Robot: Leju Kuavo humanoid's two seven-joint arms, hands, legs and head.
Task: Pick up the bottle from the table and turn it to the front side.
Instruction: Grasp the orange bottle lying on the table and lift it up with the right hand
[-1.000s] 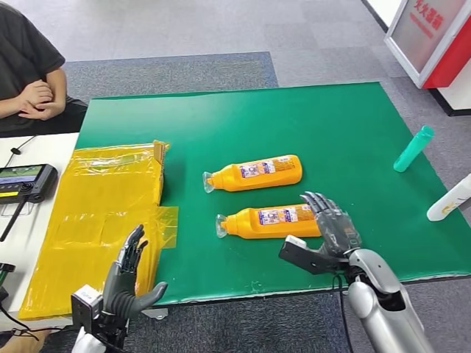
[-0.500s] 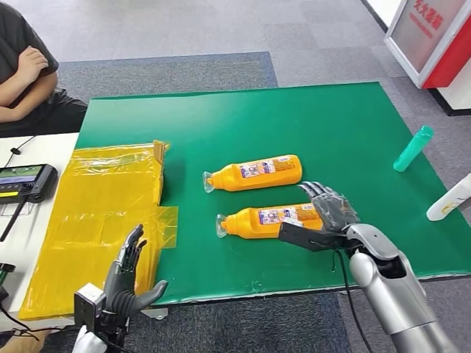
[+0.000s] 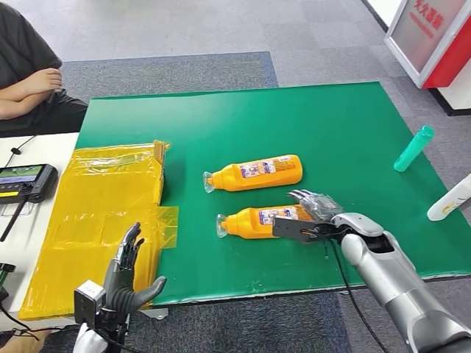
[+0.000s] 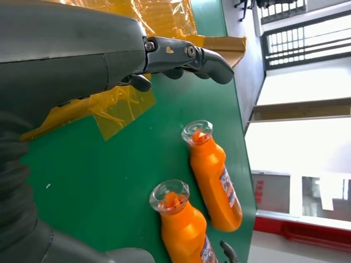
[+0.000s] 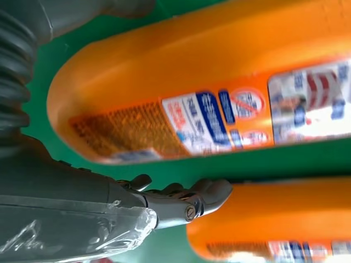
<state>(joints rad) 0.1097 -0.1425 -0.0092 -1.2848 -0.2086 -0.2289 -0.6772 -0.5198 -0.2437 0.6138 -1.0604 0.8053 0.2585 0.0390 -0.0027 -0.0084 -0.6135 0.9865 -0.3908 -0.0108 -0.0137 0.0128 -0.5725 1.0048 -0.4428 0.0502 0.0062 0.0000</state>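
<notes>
The green table (image 3: 344, 140) spreads wide in front of me, with a sheet of yellow plastic (image 3: 105, 213) over its left end and two orange bottles lying on their sides near the middle, both running left to right with their clear caps pointing left. The far bottle (image 3: 255, 173) lies well clear of me; the near bottle (image 3: 257, 220) is the one I judge I should take, since my right hand (image 3: 311, 215) is at its base end, on the right. That bottle's long axis lies across me, so my fingers (image 3: 302, 197) reach over it from the far side while my thumb (image 3: 291, 229) stretches leftward along its near side, the body sitting between them. My fingers are spread and I do not judge them clamped yet; whether they touch the plastic I cannot tell. From my right wrist the label (image 5: 215, 118) faces the camera, and my fingertips sit in the green gap between the two bottles. My left hand (image 3: 129, 276) hangs at the near left edge, fingers apart and holding nothing, well away from both bottles, so the right hand is plainly the nearer. A teal bottle (image 3: 413, 148) and a white one (image 3: 449, 198) stand at the far right.
</notes>
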